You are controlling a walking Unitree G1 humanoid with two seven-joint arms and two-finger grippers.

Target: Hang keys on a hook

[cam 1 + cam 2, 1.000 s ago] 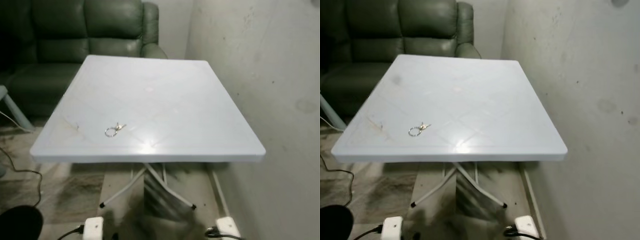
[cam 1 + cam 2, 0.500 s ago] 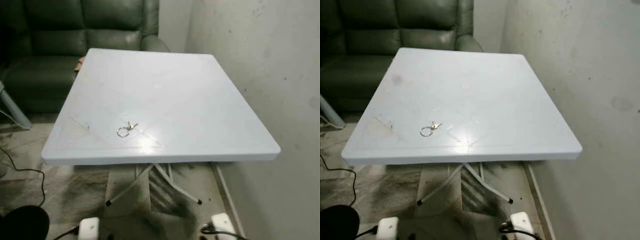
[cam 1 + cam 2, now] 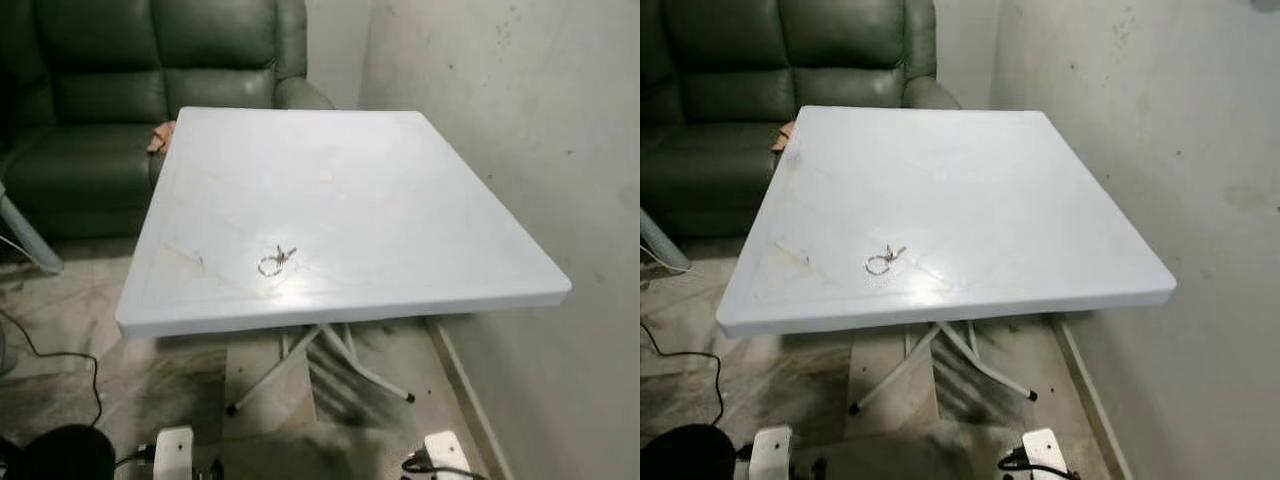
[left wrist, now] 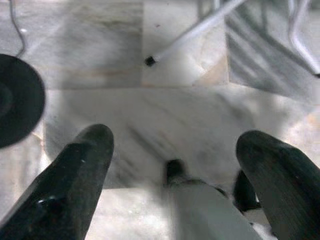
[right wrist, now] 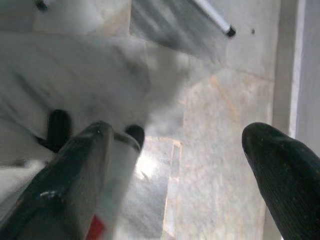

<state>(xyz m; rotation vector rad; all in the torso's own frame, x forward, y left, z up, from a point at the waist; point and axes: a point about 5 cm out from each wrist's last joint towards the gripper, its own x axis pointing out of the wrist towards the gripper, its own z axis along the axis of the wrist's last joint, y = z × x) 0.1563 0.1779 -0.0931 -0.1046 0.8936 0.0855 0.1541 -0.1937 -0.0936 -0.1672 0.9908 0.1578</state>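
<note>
My left gripper (image 4: pixel 175 155) hangs low over the marble floor (image 4: pixel 150 110) with its two black fingers (image 4: pixel 75 175) spread wide and nothing between them. My right gripper (image 5: pixel 175 165) hangs the same way, fingers (image 5: pixel 280 170) wide apart and empty, beside the skirting of the wall (image 5: pixel 300 60). Both arms point down at my sides, well below the tabletop. Under each gripper I see one of my own white feet (image 3: pixel 174 452), blurred.

From my head, the white square folding table (image 3: pixel 400 180) stands straight ahead. Its near edge (image 3: pixel 340 312) runs across in front of me and its right edge (image 3: pixel 500 200) lies close along the plaster wall (image 3: pixel 560 150) at 3 o'clock, leaving only a narrow strip of floor there. The left side, toward 9 o'clock, is open floor.

The keys (image 3: pixel 275 262), on a silver ring, lie flat on the tabletop near the near edge, slightly left of centre, at about 11 o'clock from me, with bare table all round them.

Beyond the table at 12 o'clock sits a dark green leather sofa (image 3: pixel 110 90), its arm touching or nearly touching the far edge. A black cable (image 3: pixel 60 355) trails over the floor at 9 o'clock, and a round black object (image 3: pixel 65 455) sits by my left foot. The table's thin white crossed legs (image 3: pixel 320 365) stand under the near edge.
</note>
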